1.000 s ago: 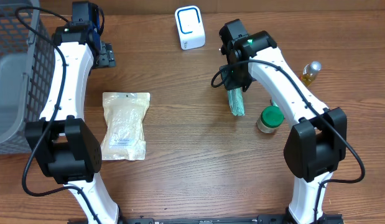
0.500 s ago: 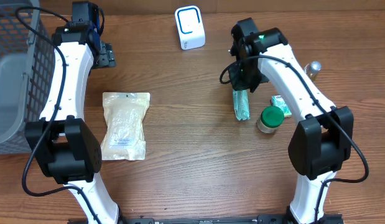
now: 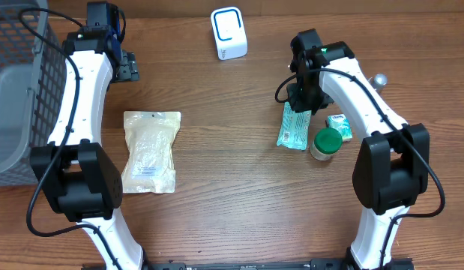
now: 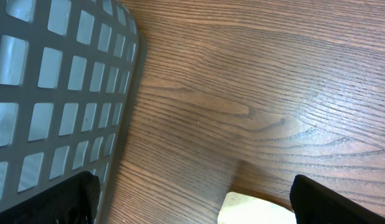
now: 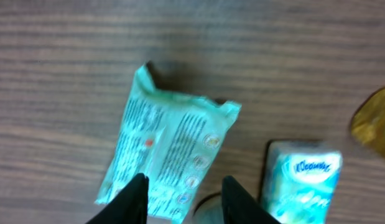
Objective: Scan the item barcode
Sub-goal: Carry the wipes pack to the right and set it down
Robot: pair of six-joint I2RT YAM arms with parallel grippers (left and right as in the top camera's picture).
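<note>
While the right claw (image 3: 305, 99) hangs with its two fingers apart over the far end of the flat teal plastic packet (image 3: 294, 127), the packet lies loose on the brown wooden table (image 3: 232, 195), right of centre, printed side up. From the right wrist view the left black finger stands over the packet's near part and the right one past its right edge, without pinching it, and the print is too blurred to pick out a barcode.

Close things crowd the packet's right side. A small clear jar with a green round lid (image 3: 325, 142) sits just beside its near right corner, and a little teal-and-white tissue pack (image 3: 339, 126) lies just right of it, partly under the right arm. Farther right, a small bottle with golden contents (image 3: 377, 79) stands near the arm.

The white box-shaped scanner (image 3: 229, 33) stands at the far edge of the table, left of the packet and well apart from it, with bare wood between them.

On the left side, the left claw (image 3: 127, 66) is spread wide, holding nothing, between the grey plastic lattice basket (image 3: 22, 67) and the scanner. A beige sealed pouch with a white label (image 3: 151, 150) lies flat nearer than that claw.
</note>
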